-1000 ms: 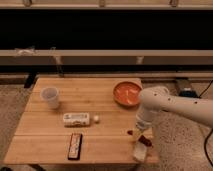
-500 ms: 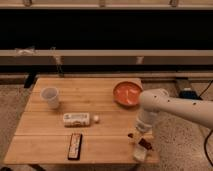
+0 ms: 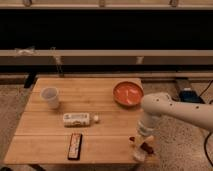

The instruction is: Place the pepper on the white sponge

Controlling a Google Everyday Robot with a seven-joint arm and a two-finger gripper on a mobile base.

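Observation:
My gripper (image 3: 141, 140) hangs from the white arm (image 3: 165, 107) over the table's front right corner. It is shut on the pepper (image 3: 146, 146), a small dark red thing whose ends show on either side of the gripper tip. The white sponge (image 3: 139, 156) lies at the table's front right edge, just below the gripper and pepper. I cannot tell whether the pepper touches the sponge.
On the wooden table (image 3: 100, 100) stand a round orange-red plate (image 3: 128, 93) at the back right and a white cup (image 3: 50, 96) at the left. A white labelled bottle (image 3: 77, 119) lies in the middle, and a flat black-and-red bar (image 3: 75, 146) at the front. A dark rail runs behind.
My gripper has moved down and slightly towards the front edge with the pepper, closer to the white sponge. The other objects have not moved.

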